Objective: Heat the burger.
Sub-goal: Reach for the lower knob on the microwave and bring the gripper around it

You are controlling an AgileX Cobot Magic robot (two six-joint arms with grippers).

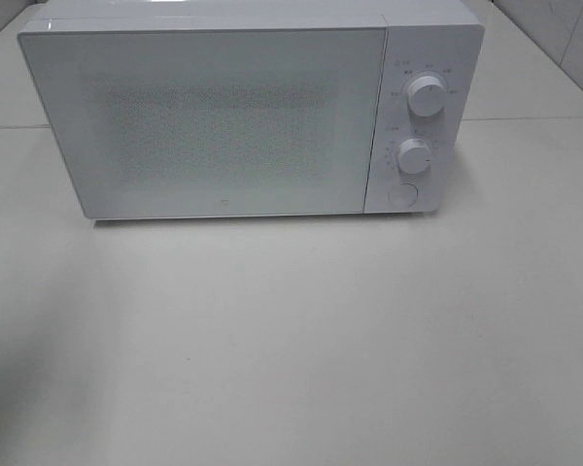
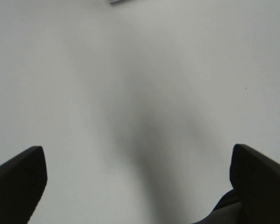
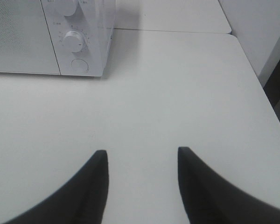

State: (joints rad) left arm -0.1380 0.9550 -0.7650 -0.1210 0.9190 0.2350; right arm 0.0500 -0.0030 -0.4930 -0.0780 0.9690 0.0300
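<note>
A closed microwave (image 1: 223, 116) is seen far on the table (image 1: 291, 340); left gripper (image 2: 136, 154) and right gripper (image 3: 142, 151) fingers are held apart.

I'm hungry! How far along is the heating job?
Done: the microwave door is shut; no burger shows, so I cannot tell if it's inside. In hand: nothing; left fingers and right fingers are open and empty above the table. Left: probably turning the dials.

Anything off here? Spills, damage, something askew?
Nothing stands out. The microwave sits upright on the table, door shut, no spill or damage visible. The left gripper and right gripper are open and empty. The burger shows in no view.
</note>
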